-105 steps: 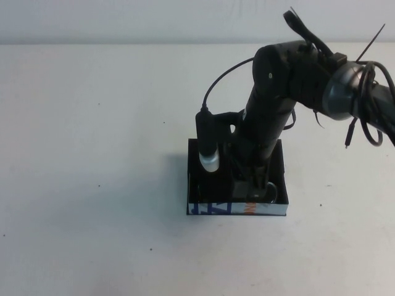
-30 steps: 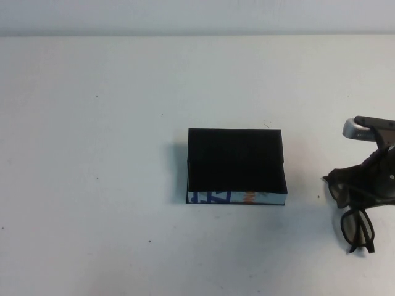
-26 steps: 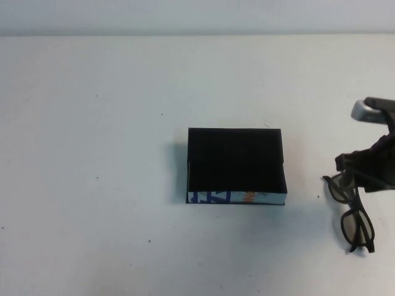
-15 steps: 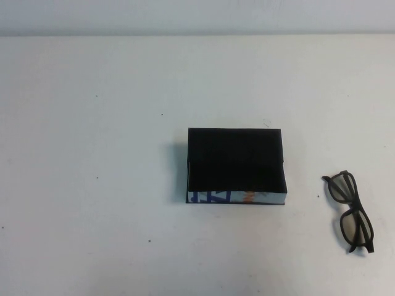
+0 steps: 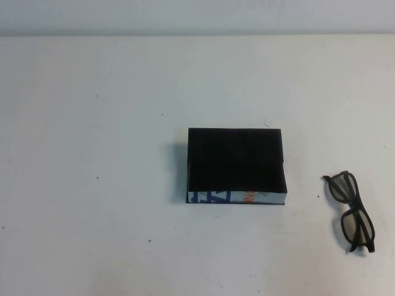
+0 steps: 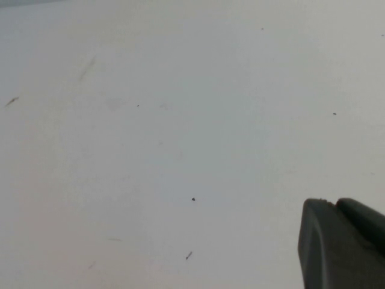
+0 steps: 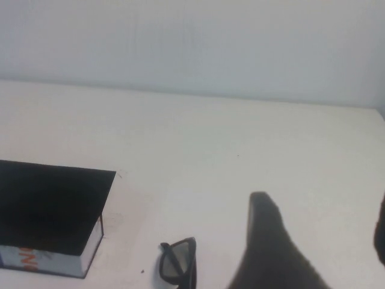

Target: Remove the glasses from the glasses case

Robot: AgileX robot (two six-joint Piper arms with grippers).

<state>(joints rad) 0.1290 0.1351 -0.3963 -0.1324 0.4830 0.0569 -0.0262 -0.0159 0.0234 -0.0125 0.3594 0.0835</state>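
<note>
Glasses case [image 5: 236,165]: sits mid-desk, black top up, white printed side facing the robot.
Glasses [image 5: 352,211]: lie flat on the white desk [image 5: 99,185] to the right of the case, well apart from it — outside it, nothing touching them.
Right gripper [image 7: 325,253]: outside the high view; its wrist view shows two dark fingers [image 7: 267,241] spread wide and holding nothing, above the desk near the glasses.
Left gripper [image 6: 340,247]: two dark fingertips show over bare desk — closed together.

Glasses [image 5: 352,211] lie right of black case [image 5: 236,161] — apart.
</note>
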